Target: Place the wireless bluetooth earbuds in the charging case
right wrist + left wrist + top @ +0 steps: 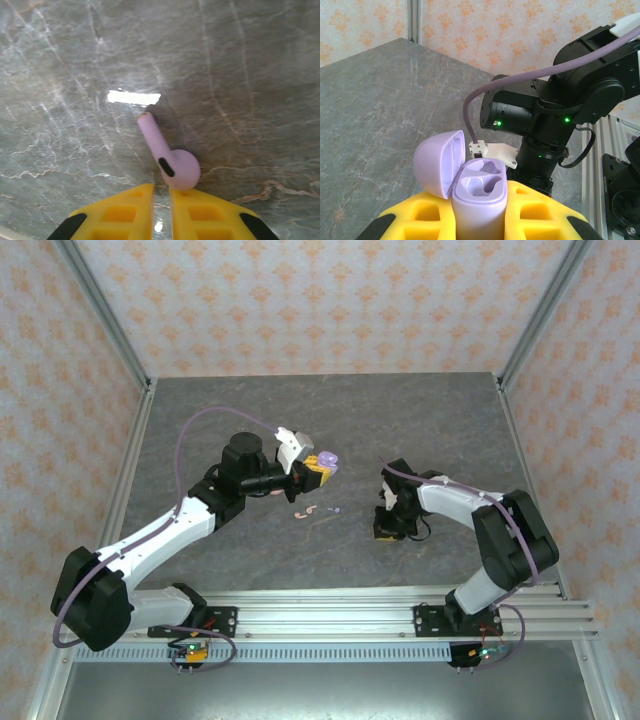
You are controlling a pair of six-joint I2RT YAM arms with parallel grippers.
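While left end effector (480, 216) is clamping the open charging case (476, 187), right end effector (161, 200) is closing just behind lilac earbud (172, 162); nearly shut tips risk shoving it away.

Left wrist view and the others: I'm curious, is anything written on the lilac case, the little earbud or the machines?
No text can be read in any view.
Case: plain lilac, no print.
Earbud: a dark oval mark, no letters.
Right arm: green lights, no readable label.
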